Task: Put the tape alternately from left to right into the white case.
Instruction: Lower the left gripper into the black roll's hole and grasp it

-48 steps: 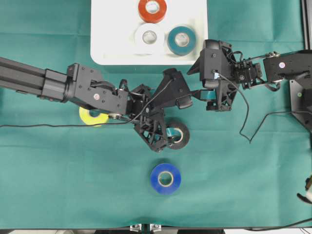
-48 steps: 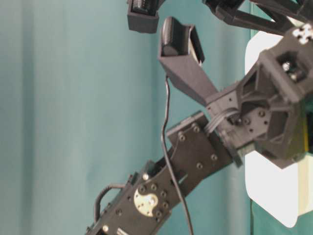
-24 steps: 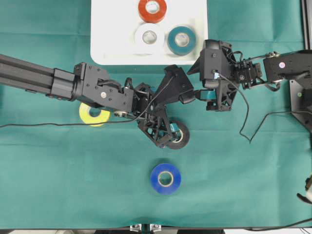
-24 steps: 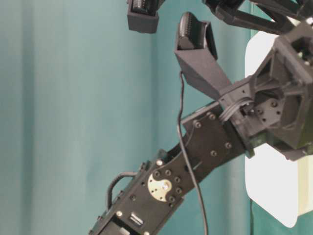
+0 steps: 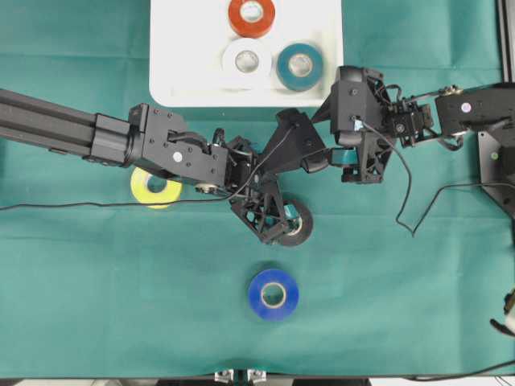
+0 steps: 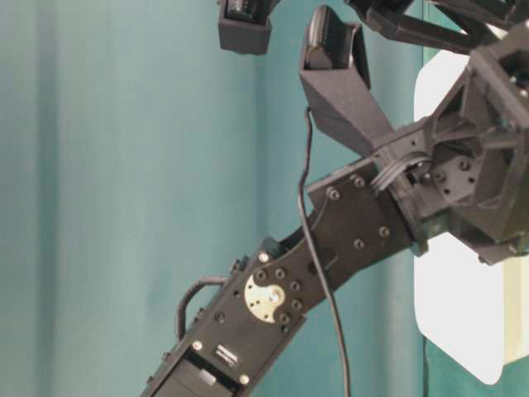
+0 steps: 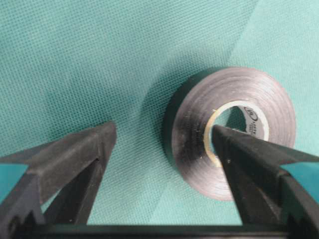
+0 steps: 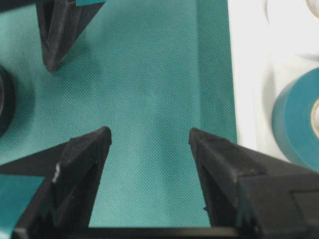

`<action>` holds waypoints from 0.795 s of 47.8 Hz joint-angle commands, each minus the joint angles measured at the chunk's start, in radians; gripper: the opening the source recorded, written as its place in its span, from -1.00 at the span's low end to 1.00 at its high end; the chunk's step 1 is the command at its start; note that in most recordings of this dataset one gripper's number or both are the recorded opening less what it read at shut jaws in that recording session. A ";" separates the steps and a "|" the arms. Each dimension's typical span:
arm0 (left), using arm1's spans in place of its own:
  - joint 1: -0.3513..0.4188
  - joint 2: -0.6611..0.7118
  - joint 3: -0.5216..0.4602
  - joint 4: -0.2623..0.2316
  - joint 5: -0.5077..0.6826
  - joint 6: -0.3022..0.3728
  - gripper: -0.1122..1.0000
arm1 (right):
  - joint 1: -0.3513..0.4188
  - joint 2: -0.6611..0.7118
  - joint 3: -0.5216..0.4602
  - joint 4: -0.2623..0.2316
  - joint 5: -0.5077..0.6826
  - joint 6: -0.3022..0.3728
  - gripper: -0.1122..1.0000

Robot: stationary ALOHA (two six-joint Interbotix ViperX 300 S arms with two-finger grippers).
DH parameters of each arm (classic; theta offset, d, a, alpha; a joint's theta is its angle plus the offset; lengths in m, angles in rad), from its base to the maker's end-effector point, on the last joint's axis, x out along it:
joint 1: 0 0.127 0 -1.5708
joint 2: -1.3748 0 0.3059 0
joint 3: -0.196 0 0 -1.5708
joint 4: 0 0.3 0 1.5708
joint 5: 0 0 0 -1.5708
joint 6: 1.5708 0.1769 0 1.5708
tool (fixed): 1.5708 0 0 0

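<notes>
The black tape (image 7: 229,134) lies flat on the green cloth. My left gripper (image 7: 163,132) is open and straddles its near wall: one finger is in the pale core and the other stands on the cloth, apart from the outer side. From overhead, the left gripper (image 5: 283,221) covers part of the black tape (image 5: 302,230). The white case (image 5: 185,72) holds orange-red tape (image 5: 251,16), white tape (image 5: 246,60) and teal tape (image 5: 299,66). Yellow tape (image 5: 153,191) and blue tape (image 5: 273,294) lie on the cloth. My right gripper (image 8: 149,137) is open over bare cloth beside the case.
The left arm (image 5: 96,137) stretches across the cloth from the left and partly covers the yellow tape. The left wrist camera housing (image 5: 296,143) sits close to the right gripper (image 5: 334,158). A loose cable (image 5: 418,217) lies on the right.
The left gripper has shifted slightly right and settled over the black tape, and its jaws have narrowed around the roll's wall. The right arm has not moved.
</notes>
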 commanded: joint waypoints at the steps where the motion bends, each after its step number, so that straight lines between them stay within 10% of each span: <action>1: -0.003 -0.015 -0.028 0.002 0.006 0.000 0.08 | 0.003 -0.020 -0.008 -0.002 -0.008 0.002 0.48; 13: -0.009 -0.020 -0.028 0.002 0.006 0.005 -0.85 | 0.002 -0.020 -0.006 -0.002 -0.008 0.002 0.48; 38: -0.038 -0.067 -0.023 0.003 0.037 0.025 -0.86 | 0.003 -0.020 -0.006 -0.002 -0.008 0.002 0.48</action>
